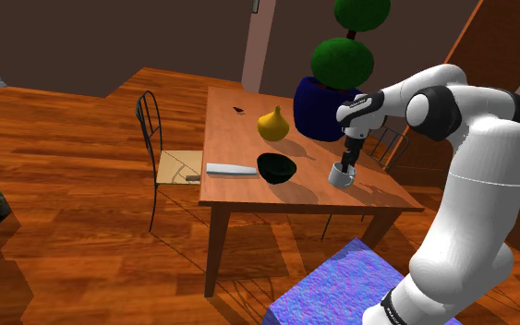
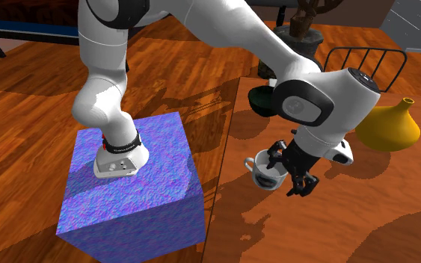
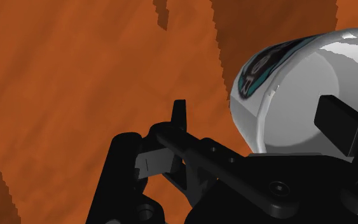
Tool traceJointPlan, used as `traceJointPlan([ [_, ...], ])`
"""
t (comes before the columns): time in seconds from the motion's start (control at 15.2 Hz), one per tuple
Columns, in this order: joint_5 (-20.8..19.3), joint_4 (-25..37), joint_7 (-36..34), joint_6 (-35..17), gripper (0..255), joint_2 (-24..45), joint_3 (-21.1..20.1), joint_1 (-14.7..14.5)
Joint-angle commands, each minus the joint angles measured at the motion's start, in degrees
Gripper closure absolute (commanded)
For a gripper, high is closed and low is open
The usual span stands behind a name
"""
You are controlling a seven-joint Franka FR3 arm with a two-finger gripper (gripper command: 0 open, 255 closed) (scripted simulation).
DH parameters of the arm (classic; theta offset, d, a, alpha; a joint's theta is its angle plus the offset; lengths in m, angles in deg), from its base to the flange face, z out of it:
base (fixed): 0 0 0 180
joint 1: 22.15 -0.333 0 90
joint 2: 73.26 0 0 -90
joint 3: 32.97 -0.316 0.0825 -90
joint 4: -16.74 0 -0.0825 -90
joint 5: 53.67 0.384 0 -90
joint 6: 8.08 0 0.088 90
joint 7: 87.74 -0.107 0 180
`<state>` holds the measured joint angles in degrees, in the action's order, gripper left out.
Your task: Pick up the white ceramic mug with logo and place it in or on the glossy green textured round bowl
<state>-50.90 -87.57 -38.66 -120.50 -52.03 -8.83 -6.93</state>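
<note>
Currently, the white mug (image 1: pixel 341 175) with a teal logo stands upright on the wooden table (image 1: pixel 239 189), directly beneath the pincer (image 1: pixel 346 166). The pincer is spread wide and clasps nothing. The dark green bowl (image 1: pixel 276 169) sits near the pincer, toward the shoulder view's left, with a yellow vase (image 1: pixel 272 124) beyond it.

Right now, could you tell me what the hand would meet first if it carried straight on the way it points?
Most likely the white mug, whose wall lies between the open fingers of the hand; past it, the table. Depth is uncertain.
</note>
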Motion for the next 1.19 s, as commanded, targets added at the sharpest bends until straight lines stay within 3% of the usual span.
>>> traceJointPlan([
  [0.0,0.02,-0.05,0.0,-0.12,0,0.05,-0.01,0.0],
  [0.26,0.02,-0.05,0.0,-0.11,0,0.05,-0.01,0.0],
  [0.33,0.02,-0.05,0.0,-0.11,255,0.05,-0.01,0.0],
  [1.12,-0.42,0.9,-0.14,1.83,255,-1.03,0.18,-0.16],
])
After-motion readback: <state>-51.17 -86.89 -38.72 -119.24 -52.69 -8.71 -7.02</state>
